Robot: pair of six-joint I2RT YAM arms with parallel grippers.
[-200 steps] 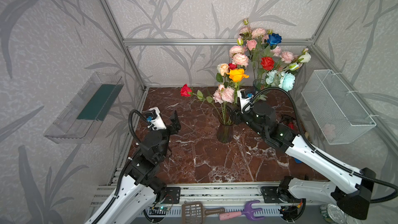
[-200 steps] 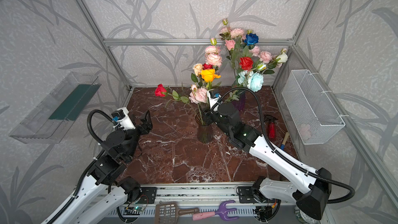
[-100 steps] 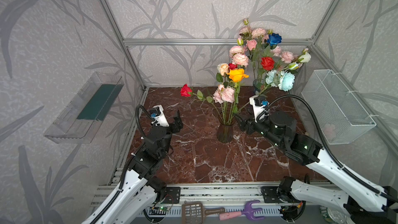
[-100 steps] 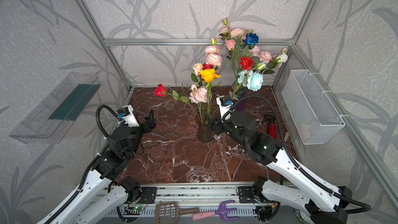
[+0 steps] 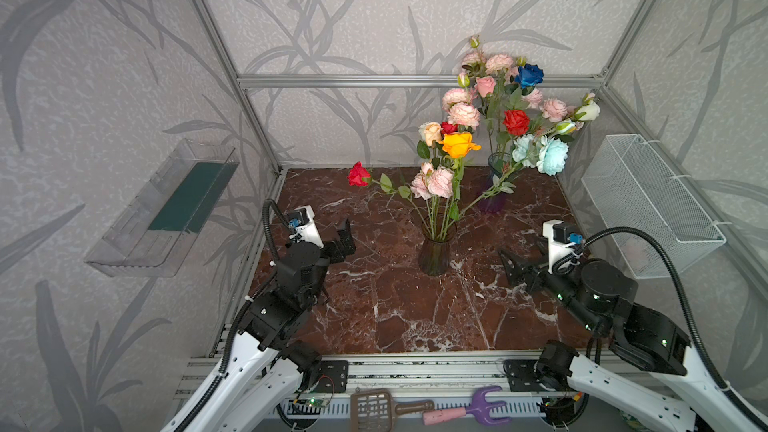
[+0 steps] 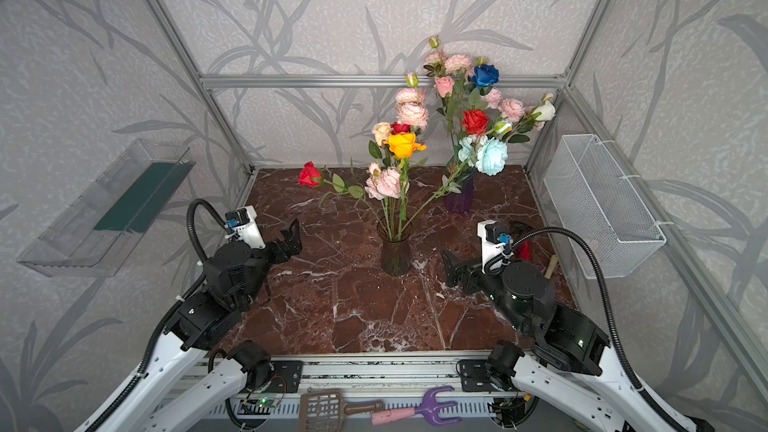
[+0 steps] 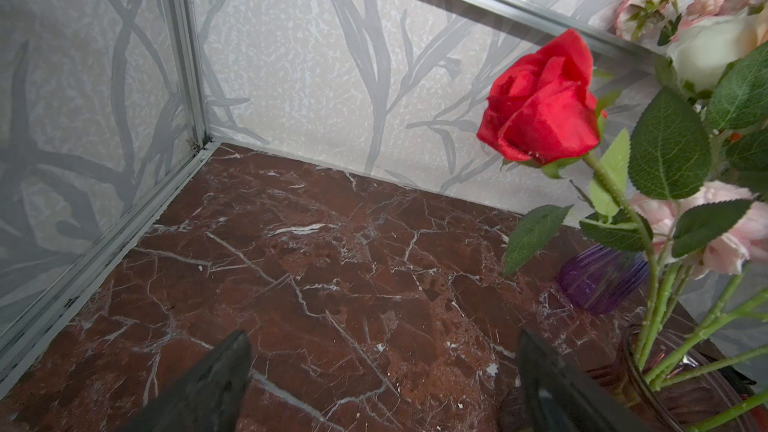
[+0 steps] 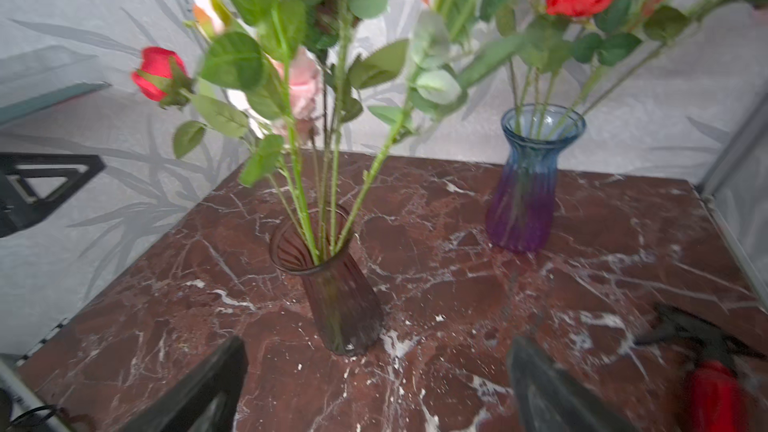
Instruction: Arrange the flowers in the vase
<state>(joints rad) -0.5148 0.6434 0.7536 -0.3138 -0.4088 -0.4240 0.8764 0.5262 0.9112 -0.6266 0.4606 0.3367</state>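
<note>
The left gripper (image 7: 382, 338) and right gripper (image 8: 376, 342) were seen spread and empty. The flowers (image 5: 455, 147) were judged light and top-heavy, best pinched low, just above the vase (image 5: 434, 257).

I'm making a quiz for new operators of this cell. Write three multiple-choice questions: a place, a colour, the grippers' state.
1. Where does the blue-purple vase stand relative to the brown vase?
A. Behind it, to the right.
B. In front of it, to the left.
C. Directly left of it.

2. What colour is the rose leaning farthest left out of the brown vase?
A. Yellow.
B. Blue.
C. Red.

3. How are the fingers of the left gripper and the right gripper?
A. Both shut on stems.
B. Both spread, holding nothing.
C. Only the left spread.

Answers:
1 A: in both top views it sits farther back and right.
2 C: its bloom is red.
3 B: each wrist view shows bare table between the fingers.
</note>
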